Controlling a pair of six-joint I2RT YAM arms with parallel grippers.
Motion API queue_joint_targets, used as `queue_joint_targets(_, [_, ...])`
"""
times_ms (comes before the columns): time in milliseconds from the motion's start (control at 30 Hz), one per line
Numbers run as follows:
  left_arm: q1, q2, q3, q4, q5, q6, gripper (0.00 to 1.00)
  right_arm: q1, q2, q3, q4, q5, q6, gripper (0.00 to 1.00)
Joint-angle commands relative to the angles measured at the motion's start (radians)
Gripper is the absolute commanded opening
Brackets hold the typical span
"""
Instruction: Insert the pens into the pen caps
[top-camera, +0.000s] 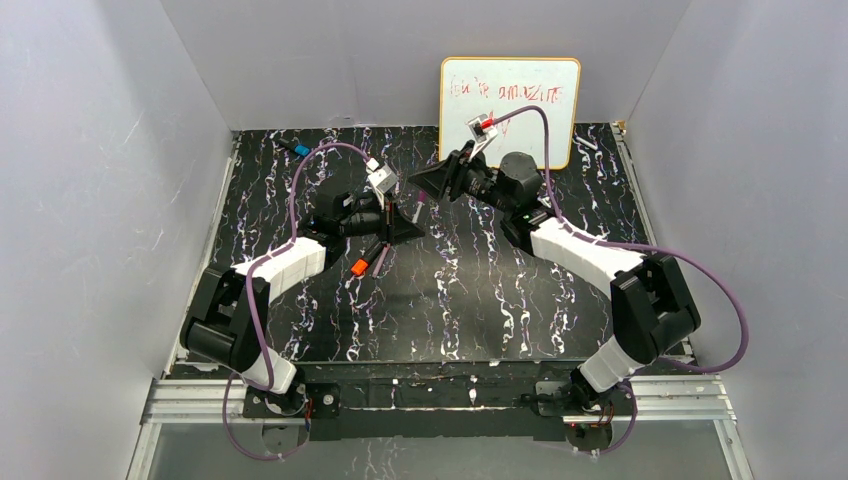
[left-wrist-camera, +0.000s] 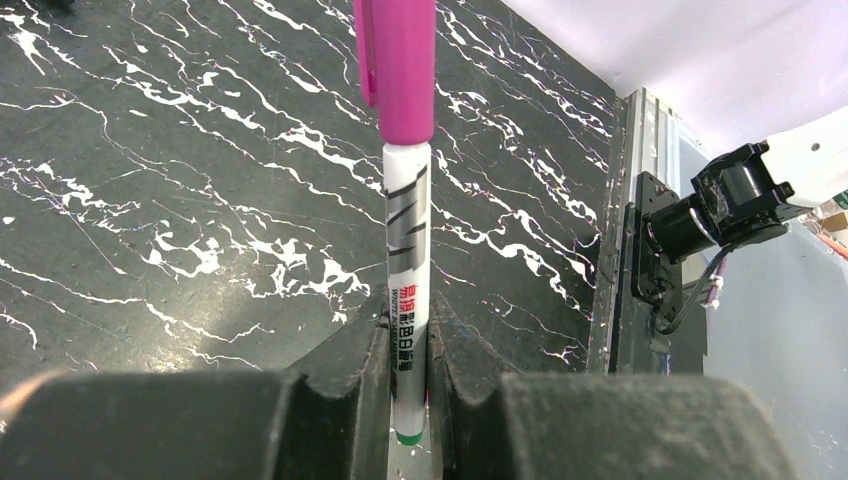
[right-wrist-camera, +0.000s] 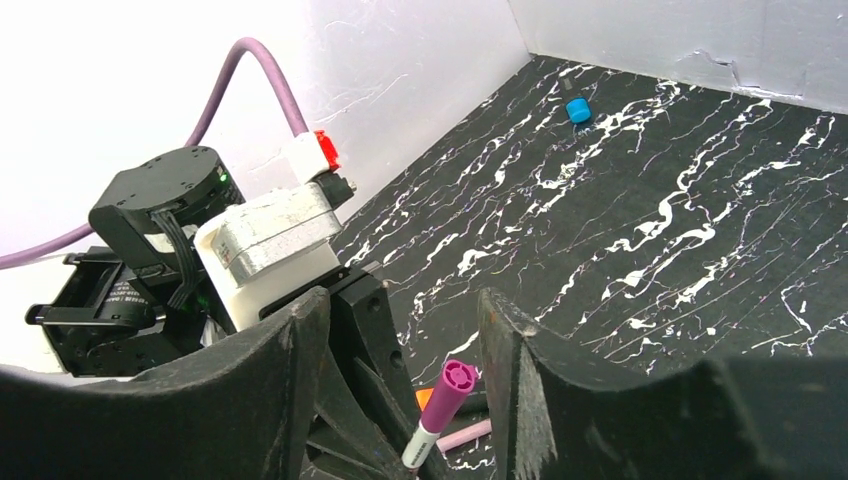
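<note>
The left claw (left-wrist-camera: 408, 410) is clamped tight on a white marker (left-wrist-camera: 407, 290). Its two fingers (left-wrist-camera: 345, 375) press the barrel from both sides, down near the green tail end. The marker sticks straight out of the claw, and the magenta cap (left-wrist-camera: 397, 70) sits on its far tip. How far the cap is pushed home can't be told from here.

From the right wrist, the right claw (right-wrist-camera: 400, 310) is spread wide with nothing in it. The capped end of the marker shows low in the gap between its fingers (right-wrist-camera: 515, 370), nearer the right-hand one, and doesn't seem to touch either. From the top camera, the two claws face each other over the middle of the black marbled worktop (top-camera: 480, 300). The left claw (top-camera: 400, 226) and right claw (top-camera: 428, 183) are close together, with the magenta cap (top-camera: 421, 200) between them.

Down on the worktop, an orange cap (top-camera: 358, 267) lies just in front of the left claw. A pale pink pen (top-camera: 381, 258) is right beside it, and part of that pen also shows in the right wrist view (right-wrist-camera: 465, 437).

A little blue cap (right-wrist-camera: 578, 110) sits well apart, near the far left corner. A whiteboard (top-camera: 510, 100) with red scribble leans on the back wall behind the right arm.
</note>
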Motion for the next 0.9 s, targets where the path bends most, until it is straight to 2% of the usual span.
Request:
queue_joint_targets(0, [-0.004, -0.016, 0.009, -0.008, 0.000, 0.023, 0.00, 0.003, 0.027, 0.037, 0.047, 0.019, -0.008, 0.65])
queue_joint_targets(233, [-0.004, -0.017, 0.010, -0.018, -0.002, 0.031, 0.00, 0.004, 0.061, 0.047, 0.039, 0.011, 0.003, 0.61])
queue_joint_targets(400, [-0.004, -0.016, 0.013, -0.025, -0.004, 0.036, 0.00, 0.004, 0.069, 0.049, 0.047, 0.012, 0.007, 0.42])
queue_joint_targets(633, [-0.004, -0.015, 0.015, -0.032, -0.005, 0.041, 0.00, 0.003, 0.078, 0.061, 0.042, -0.004, 0.007, 0.30])
queue_joint_targets(800, [-0.004, -0.018, 0.022, -0.046, -0.010, 0.052, 0.00, 0.004, 0.076, 0.060, 0.018, -0.014, 0.006, 0.05])
queue_joint_targets(867, [-0.005, -0.019, 0.032, -0.061, -0.017, 0.065, 0.00, 0.004, 0.073, 0.060, -0.008, -0.028, 0.001, 0.01])
